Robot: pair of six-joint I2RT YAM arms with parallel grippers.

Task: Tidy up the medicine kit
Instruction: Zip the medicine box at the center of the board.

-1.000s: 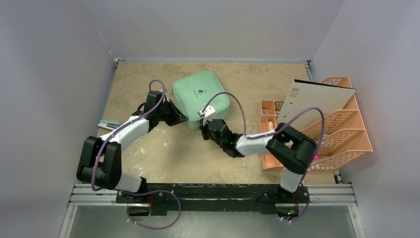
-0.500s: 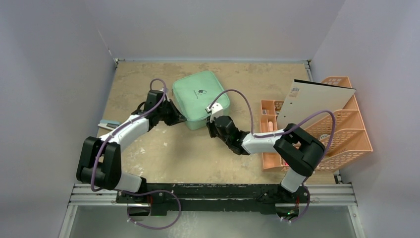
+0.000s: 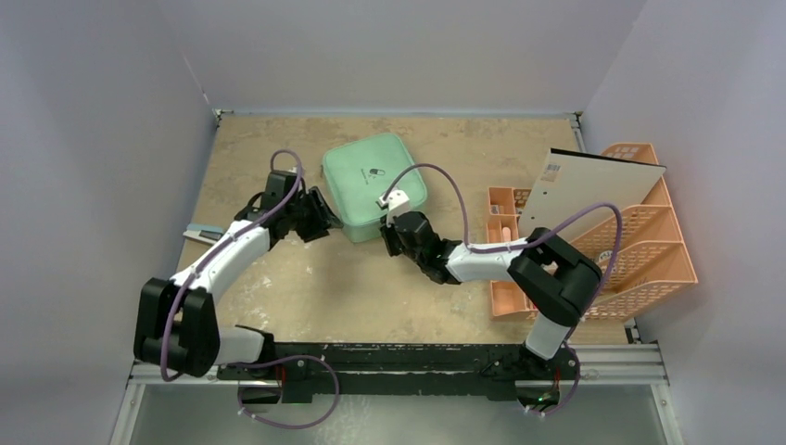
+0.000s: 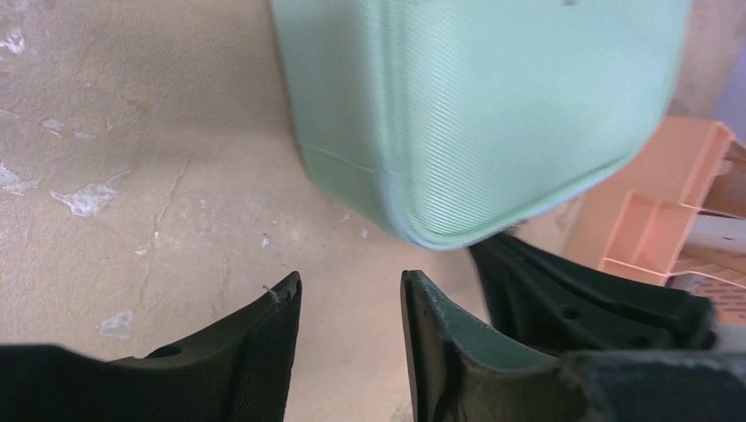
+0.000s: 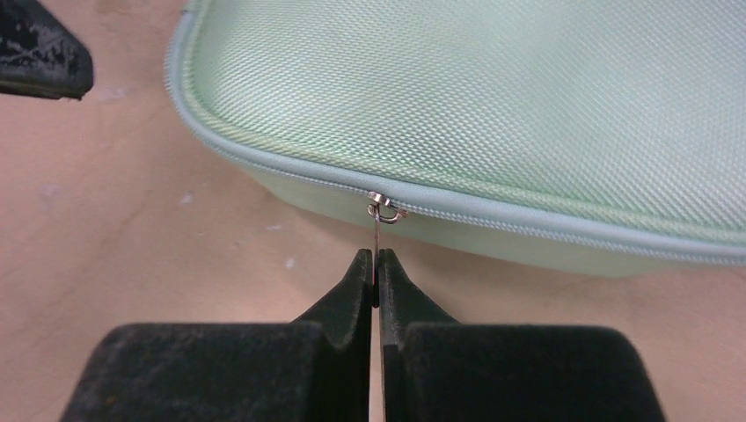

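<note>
The task looks barely begun: the medicine kit (image 3: 373, 183) lies zipped shut toward the counter's (image 3: 371, 287) 12 o'clock, the right gripper (image 5: 376, 259) has its jaws pinched tight on the zipper pull (image 5: 376, 237), and the left gripper (image 4: 352, 286) waits at the kit's 8 o'clock with jaws slightly parted and empty, so opening and sorting remain.

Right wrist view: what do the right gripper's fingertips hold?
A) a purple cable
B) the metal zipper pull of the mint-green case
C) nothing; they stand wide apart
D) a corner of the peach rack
B: the right gripper is closed on the thin metal zipper pull, which hangs from the side seam of the medicine kit.
</note>
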